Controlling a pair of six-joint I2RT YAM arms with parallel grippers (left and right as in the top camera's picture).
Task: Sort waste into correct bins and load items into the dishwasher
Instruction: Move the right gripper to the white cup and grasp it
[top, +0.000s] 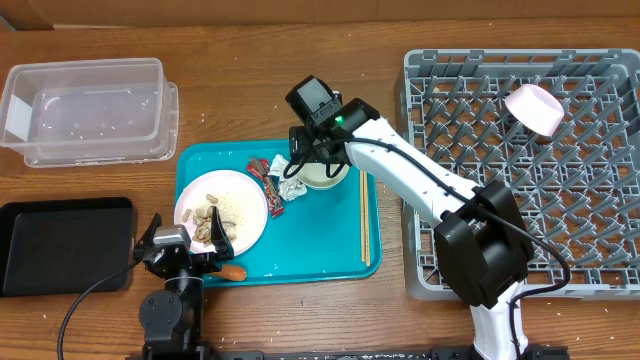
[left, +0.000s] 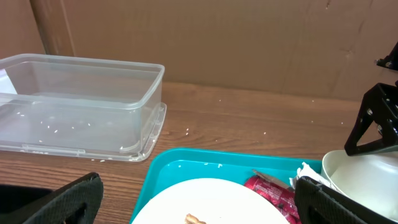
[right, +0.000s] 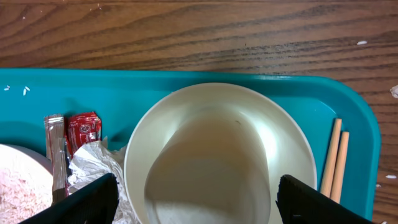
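While the left gripper (top: 185, 250) is hanging wide open beside the scrap-laden plate (top: 243, 200), the right gripper (right: 196, 199) is straddling the white bowl (right: 217, 155) on the teal tray (right: 124, 87). Its jaws are spread and seemingly not yet touching the rim. Rack loading is starting: next comes closing on the bowl, lifting clear of the wrappers (right: 93, 165) and crossing to the dish rack (top: 520, 170).

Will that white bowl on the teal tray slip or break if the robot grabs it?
Probably slippery: the bowl looks smooth and glossy. It looks stiff and could break if dropped. Pushed, it would likely slide on the smooth tray rather than tip, being wide.
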